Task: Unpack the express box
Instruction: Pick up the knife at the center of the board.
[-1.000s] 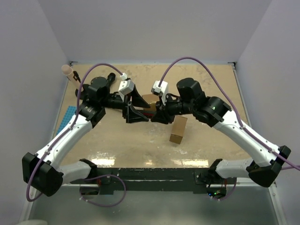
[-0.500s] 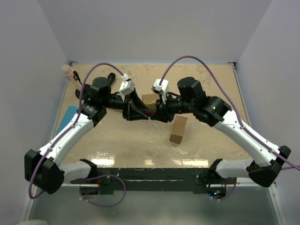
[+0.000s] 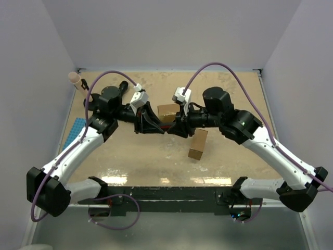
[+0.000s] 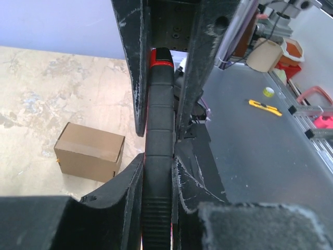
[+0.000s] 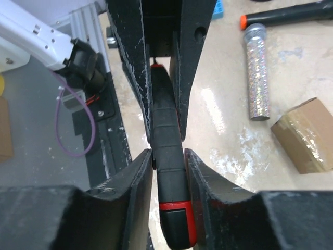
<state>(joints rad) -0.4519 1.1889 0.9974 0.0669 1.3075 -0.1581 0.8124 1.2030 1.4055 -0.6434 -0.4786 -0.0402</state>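
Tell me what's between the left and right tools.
A black ribbed handle with a red end, pinched by left tool as right tool opens around it; wrist views show it.

Brown box [image 4: 89, 151], black-and-red tool [image 5: 169, 156]

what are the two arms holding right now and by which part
One black ribbed tool with a red end, held by the left arm: the left jaws clamp its black ribbed end, and the right jaws are opening around the handle near the red end.

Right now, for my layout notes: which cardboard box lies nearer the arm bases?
The long box, in the open right of centre; the other box sits farther back, partly hidden behind the right gripper.
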